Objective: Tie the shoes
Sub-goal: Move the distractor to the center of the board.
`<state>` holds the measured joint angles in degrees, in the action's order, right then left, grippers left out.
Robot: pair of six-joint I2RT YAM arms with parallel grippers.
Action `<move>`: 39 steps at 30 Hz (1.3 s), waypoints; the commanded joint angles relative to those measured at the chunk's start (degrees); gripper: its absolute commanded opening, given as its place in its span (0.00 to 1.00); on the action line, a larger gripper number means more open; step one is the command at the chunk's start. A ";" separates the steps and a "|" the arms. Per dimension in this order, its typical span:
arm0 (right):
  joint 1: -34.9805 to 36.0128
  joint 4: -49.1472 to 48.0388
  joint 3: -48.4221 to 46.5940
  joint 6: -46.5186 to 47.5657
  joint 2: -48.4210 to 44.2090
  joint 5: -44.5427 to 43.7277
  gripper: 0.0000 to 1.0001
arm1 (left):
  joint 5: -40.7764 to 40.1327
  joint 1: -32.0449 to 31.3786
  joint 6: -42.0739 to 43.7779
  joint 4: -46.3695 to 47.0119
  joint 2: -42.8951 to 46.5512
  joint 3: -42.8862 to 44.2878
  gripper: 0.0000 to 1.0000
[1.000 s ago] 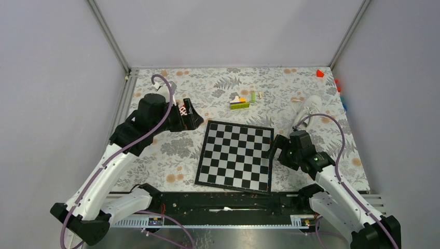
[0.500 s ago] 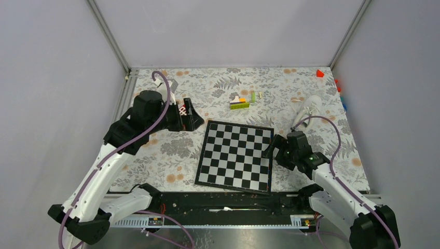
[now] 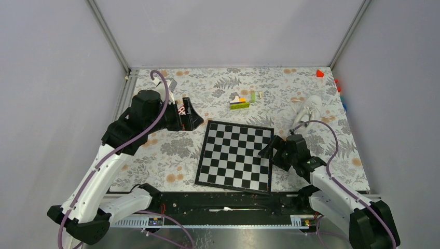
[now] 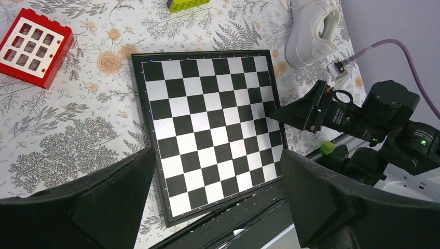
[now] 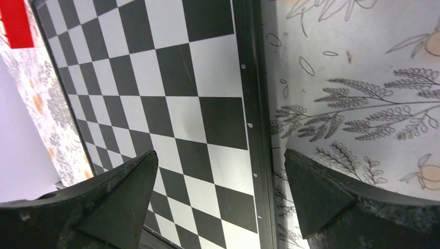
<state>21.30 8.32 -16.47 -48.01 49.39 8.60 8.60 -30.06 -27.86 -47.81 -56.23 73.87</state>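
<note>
The shoe (image 3: pixel 307 109), a white low-top sneaker with white laces, lies on the floral cloth at the right rear, beyond my right arm. It also shows at the top right of the left wrist view (image 4: pixel 311 28). No gripper touches it. My right gripper (image 3: pixel 270 150) is open and low over the right edge of the chessboard (image 3: pixel 236 155), well short of the shoe; only board and cloth lie between its fingers (image 5: pixel 220 153). Open and empty as well, my left gripper (image 3: pixel 192 116) hangs at the left beyond the board's far left corner, with the board below (image 4: pixel 218 153).
The chessboard (image 4: pixel 207 114) fills the middle near the front rail. A red brick (image 4: pixel 33 46) lies under my left gripper. A small stack of coloured bricks (image 3: pixel 239 102) sits behind the board. A red piece (image 3: pixel 320 73) and other coloured bits lie along the right wall.
My right gripper has shifted slightly left over the chessboard's right edge. My left arm has barely moved. The shoe has not moved.
</note>
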 commanded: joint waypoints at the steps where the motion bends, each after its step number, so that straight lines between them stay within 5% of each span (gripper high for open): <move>1: -0.21 -5.06 0.71 -1.32 1.75 2.00 1.00 | -0.29 -0.06 0.44 0.86 0.95 -0.04 0.99; 9: -0.16 -11.24 -0.44 -0.01 7.37 7.24 1.00 | -0.43 -0.11 0.26 0.87 0.78 -1.02 0.99; 17: 1.67 -20.96 0.86 -9.51 14.29 11.37 1.00 | -0.83 -0.09 0.27 0.81 1.02 -1.35 0.99; 25: 8.16 -21.78 -0.93 -15.91 13.07 6.55 1.00 | -0.99 -0.08 0.43 0.78 0.90 -1.53 0.99; 33: 8.23 -11.78 1.83 -12.10 6.03 4.08 1.00 | -0.56 -0.08 0.32 0.70 1.64 -2.23 0.99; 39: 8.36 -19.30 6.60 -10.77 5.41 9.23 1.00 | -0.76 -0.08 0.35 0.69 0.81 -2.32 0.99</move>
<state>29.15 -6.52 -11.84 -60.38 53.34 14.63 8.36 -30.06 -27.88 -48.86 -55.66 71.57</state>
